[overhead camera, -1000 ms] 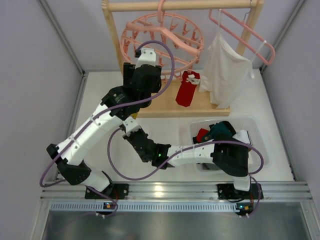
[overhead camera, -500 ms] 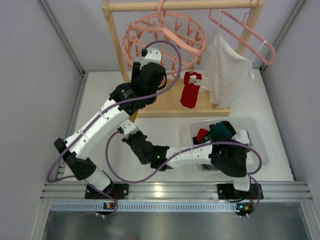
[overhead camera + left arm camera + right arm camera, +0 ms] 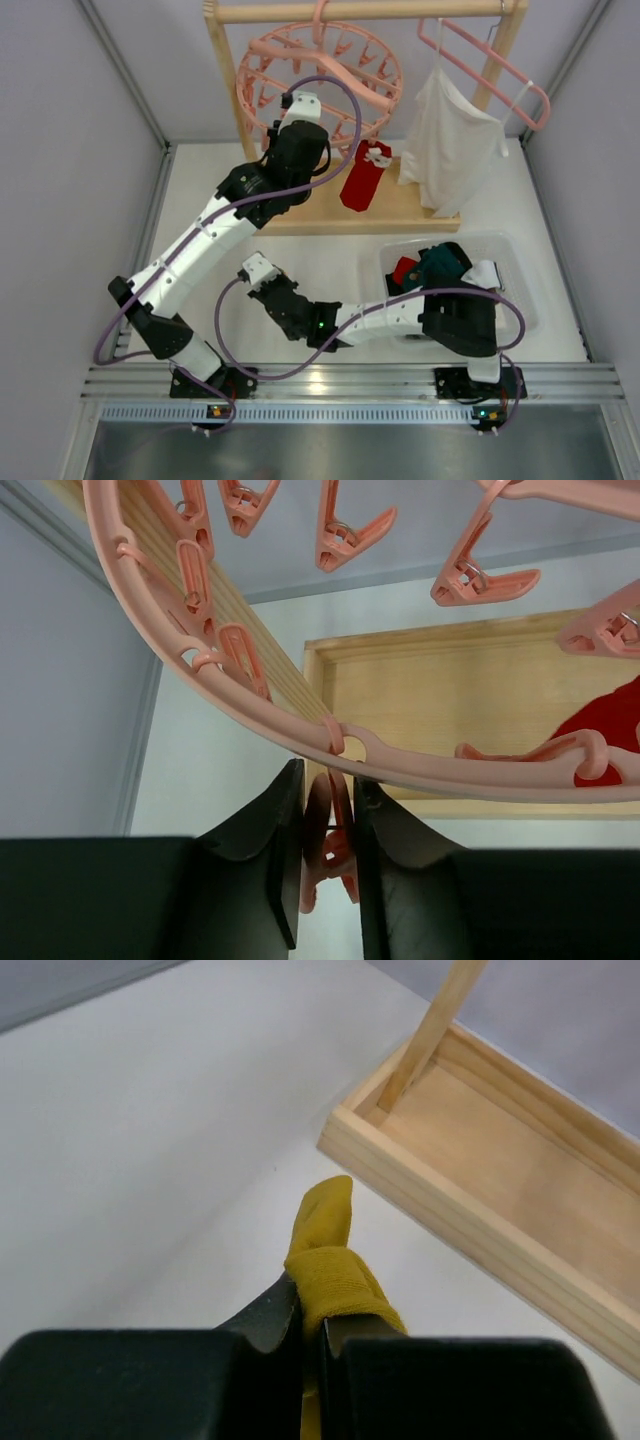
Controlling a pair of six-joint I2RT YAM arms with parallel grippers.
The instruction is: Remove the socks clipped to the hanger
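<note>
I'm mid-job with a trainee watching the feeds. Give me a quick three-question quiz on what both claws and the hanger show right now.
1. True or false: the right claw is empty.
2. The left claw is shut on: A) a clip of the hanger; B) a sock; C) nothing.
3. Fill in: in the top view, the sock seen hanging from the hanger is ____.

Key: 1 false, it grips a yellow sock. 2 A. 3 red, the red sock.
</note>
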